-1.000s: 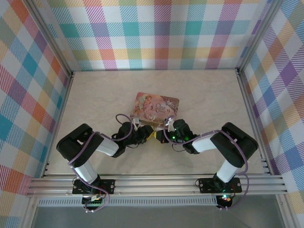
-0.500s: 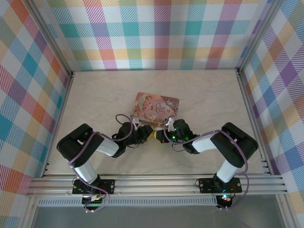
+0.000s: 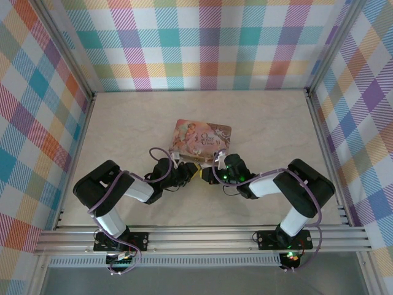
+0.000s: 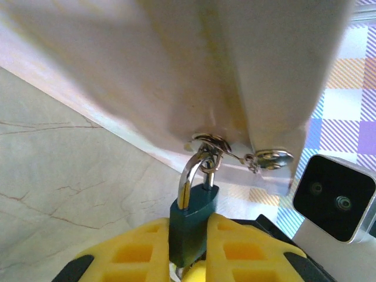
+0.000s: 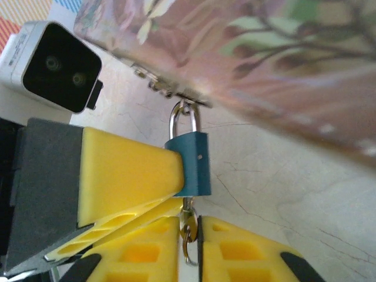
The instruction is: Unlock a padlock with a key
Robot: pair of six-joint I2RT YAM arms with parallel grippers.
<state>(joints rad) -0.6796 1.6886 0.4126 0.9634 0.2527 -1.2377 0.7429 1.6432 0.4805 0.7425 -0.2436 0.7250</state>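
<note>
Left fingers clamp the padlock at the tin's edge — right fingers flank the key, grip unclear.

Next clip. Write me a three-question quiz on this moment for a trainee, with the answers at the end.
1. Multiple choice: the shackle of the padlock is hooked through the hasp of the pink tin. What clamps the padlock's blue body? A) the left gripper B) a human hand C) nothing
2. True or false: the pink tin's lid stands wide open.
3. Fill in: in the right wrist view, the metal piece between the fingertips of the right gripper, just below the padlock, is the ____.

Answers: 1 A; 2 false; 3 key, on its ring.
</note>
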